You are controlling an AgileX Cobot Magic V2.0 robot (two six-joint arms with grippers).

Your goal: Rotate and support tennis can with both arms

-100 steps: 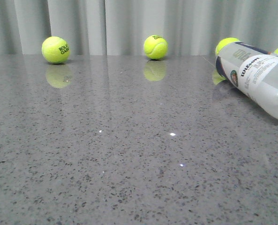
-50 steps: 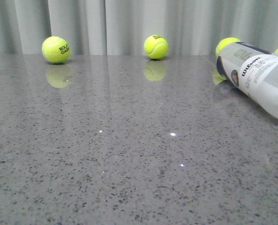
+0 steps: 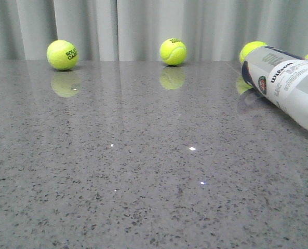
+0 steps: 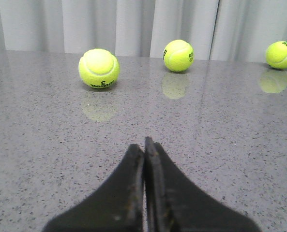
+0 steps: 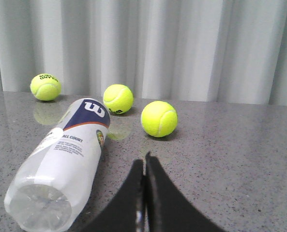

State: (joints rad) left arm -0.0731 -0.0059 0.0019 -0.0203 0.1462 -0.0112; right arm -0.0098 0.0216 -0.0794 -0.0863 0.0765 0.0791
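Note:
The tennis can (image 3: pixel 288 85) lies on its side at the far right of the grey table, its navy-banded end pointing toward the curtain. In the right wrist view the tennis can (image 5: pixel 63 162) lies just beside my right gripper (image 5: pixel 144 162), its clear end nearest the camera. The right gripper is shut and empty, close to the can but apart from it. My left gripper (image 4: pixel 144 145) is shut and empty, low over bare table, with no can in its view. Neither gripper shows in the front view.
Yellow tennis balls stand along the curtain: one at the back left (image 3: pixel 62 55), one at the back middle (image 3: pixel 173 52), two behind the can (image 3: pixel 251 49). Two balls (image 5: pixel 158 119) lie just beyond the right gripper. A ball (image 4: pixel 98 68) lies ahead of the left gripper.
The can has rolled and shifted slightly to the right; its Wilson lettering and emblem have turned further round. The balls have not moved.

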